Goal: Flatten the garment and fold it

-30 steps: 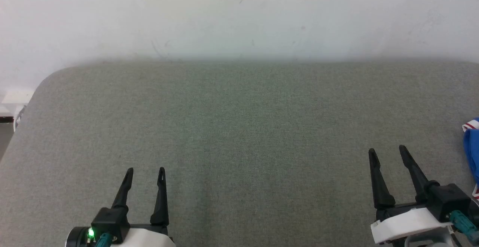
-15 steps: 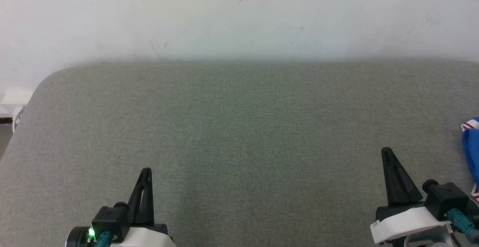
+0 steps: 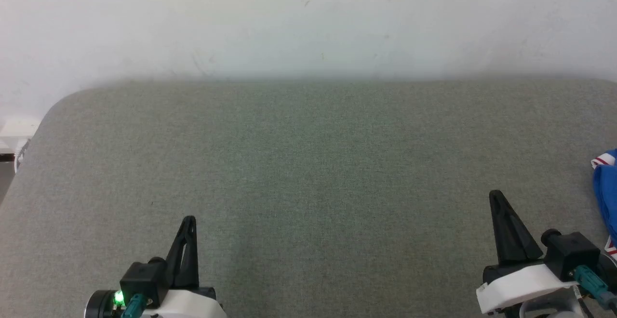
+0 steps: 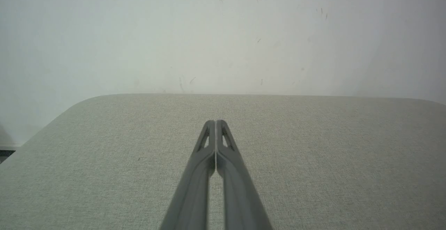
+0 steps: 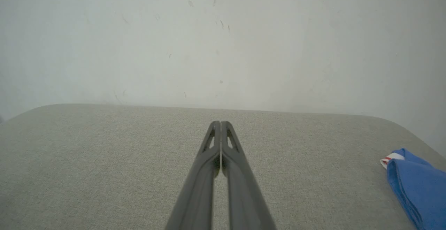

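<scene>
A bright blue garment (image 3: 607, 195) with a bit of white and red trim lies at the far right edge of the grey table (image 3: 308, 164); most of it runs out of the head view. In the right wrist view the garment (image 5: 416, 186) sits at the lower right. My right gripper (image 3: 496, 196) hovers well above the table at the front right, a short way left of the cloth, jaws shut with nothing between them; its tips (image 5: 220, 122) meet. My left gripper (image 3: 189, 219) is at the front left, far from the garment, shut and empty, its tips (image 4: 215, 121) pressed together.
A pale wall (image 3: 308, 19) rises right behind the table's far edge. The table's rounded left corner (image 3: 58, 108) drops off toward a white object (image 3: 14, 130) and floor beyond.
Both grippers went from open to shut, closing on nothing. The arms have stayed where they were; the view has shifted slightly.
</scene>
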You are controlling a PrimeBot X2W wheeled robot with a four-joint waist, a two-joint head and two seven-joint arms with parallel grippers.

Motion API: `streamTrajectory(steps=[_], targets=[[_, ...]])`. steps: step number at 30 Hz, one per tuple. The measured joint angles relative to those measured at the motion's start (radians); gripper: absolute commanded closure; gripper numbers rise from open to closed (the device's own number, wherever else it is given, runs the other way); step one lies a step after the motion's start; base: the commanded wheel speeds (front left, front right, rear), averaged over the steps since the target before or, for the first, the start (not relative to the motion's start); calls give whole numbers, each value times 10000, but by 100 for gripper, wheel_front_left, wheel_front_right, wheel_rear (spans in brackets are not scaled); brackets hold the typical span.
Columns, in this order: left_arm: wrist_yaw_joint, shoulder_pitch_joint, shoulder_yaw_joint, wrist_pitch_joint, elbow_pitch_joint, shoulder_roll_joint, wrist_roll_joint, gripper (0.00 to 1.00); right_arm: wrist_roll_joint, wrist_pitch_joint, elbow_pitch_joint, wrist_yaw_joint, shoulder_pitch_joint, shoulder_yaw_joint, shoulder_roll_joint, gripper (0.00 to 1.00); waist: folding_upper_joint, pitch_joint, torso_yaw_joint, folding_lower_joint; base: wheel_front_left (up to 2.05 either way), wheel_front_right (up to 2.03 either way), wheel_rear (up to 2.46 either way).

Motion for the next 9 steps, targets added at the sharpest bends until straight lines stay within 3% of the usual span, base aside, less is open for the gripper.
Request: streamTrajectory(steps=[9], targets=[[0, -36, 12, 167, -31, 0, 119, 100, -58, 169, -54, 0, -15, 12, 2, 100, 0, -16, -31, 0, 0, 0, 0]])
